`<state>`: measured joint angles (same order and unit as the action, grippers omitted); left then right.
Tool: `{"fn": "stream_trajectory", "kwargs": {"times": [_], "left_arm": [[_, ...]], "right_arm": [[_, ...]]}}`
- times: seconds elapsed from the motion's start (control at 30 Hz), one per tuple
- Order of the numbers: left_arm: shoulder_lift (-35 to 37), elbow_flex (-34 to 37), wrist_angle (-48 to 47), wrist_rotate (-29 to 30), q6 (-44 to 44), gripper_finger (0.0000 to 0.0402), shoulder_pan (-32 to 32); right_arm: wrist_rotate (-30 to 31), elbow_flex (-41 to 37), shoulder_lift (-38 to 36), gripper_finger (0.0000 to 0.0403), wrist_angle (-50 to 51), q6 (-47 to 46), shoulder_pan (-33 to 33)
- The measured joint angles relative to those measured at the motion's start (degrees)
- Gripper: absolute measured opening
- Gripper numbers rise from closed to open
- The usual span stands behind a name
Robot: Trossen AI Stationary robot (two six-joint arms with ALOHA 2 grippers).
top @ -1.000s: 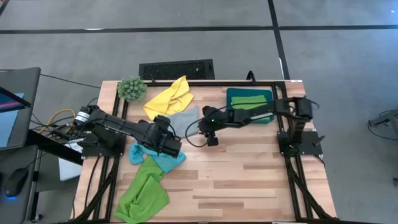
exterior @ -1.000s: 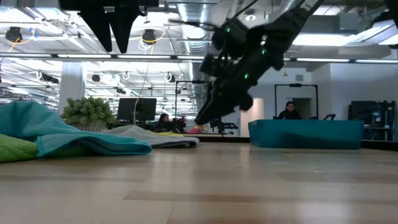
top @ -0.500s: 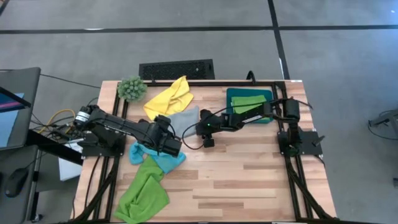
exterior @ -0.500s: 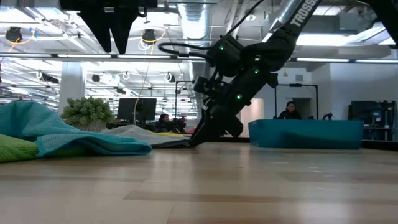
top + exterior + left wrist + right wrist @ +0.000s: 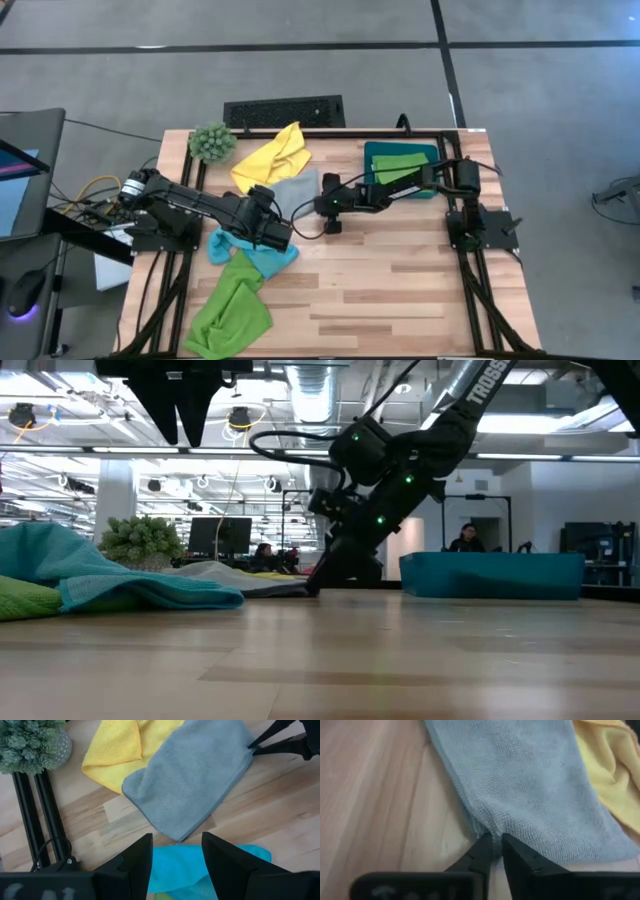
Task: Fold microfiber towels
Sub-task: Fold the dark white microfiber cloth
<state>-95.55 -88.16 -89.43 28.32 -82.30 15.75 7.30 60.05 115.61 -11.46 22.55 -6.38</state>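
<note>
The microfiber towels are mostly still unfolded, as I read the table. At the far right corner of the worktop I see a teal bin with a folded lime green towel in it; that one looks done. The rest are loose: a yellow towel (image 5: pixel 272 155) near the far edge, a grey towel (image 5: pixel 296 190) just beside it toward the middle, a light blue towel (image 5: pixel 250 252) crumpled near the left edge, and a second lime green towel (image 5: pixel 230 312) bunched at the near left corner.

My right gripper (image 5: pixel 494 847) is down at the grey towel's edge, its fingers pinched on the hem. My left gripper (image 5: pixel 175 851) hangs with fingers spread above the worktop between the grey and light blue towels, holding nothing.

So I judge the job under halfway: the grey towel is only being taken hold of, with three more to follow.
</note>
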Motion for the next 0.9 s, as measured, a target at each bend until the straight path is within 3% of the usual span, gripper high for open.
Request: {"fn": "stream_trajectory", "kwargs": {"times": [0.17, 0.4, 0.6, 0.9], "left_arm": [[0.0, 0.0, 0.0, 0.0, 0.0, 0.0164, 0.0], [0.0, 0.0, 0.0, 0.0, 0.0, 0.0164, 0.0], [0.0, 0.0, 0.2, 0.0, -0.5, 0.0164, 0.0], [0.0, 0.0, 0.5, 0.7, 2.8, 0.0164, 1.0]], "right_arm": [[-0.1, 0.0, 0.0, 0.0009, 1.7, 0.0, 0.0], [-0.1, 0.0, -2.2, 0.0005, 6.3, 0.0, 0.5], [-4.2, 0.0, -8.7, 0.0003, 12.9, -2.8, 1.9], [-4.4, 0.0, -19.5, 0.0001, 21.7, -9.5, 5.2]]}}
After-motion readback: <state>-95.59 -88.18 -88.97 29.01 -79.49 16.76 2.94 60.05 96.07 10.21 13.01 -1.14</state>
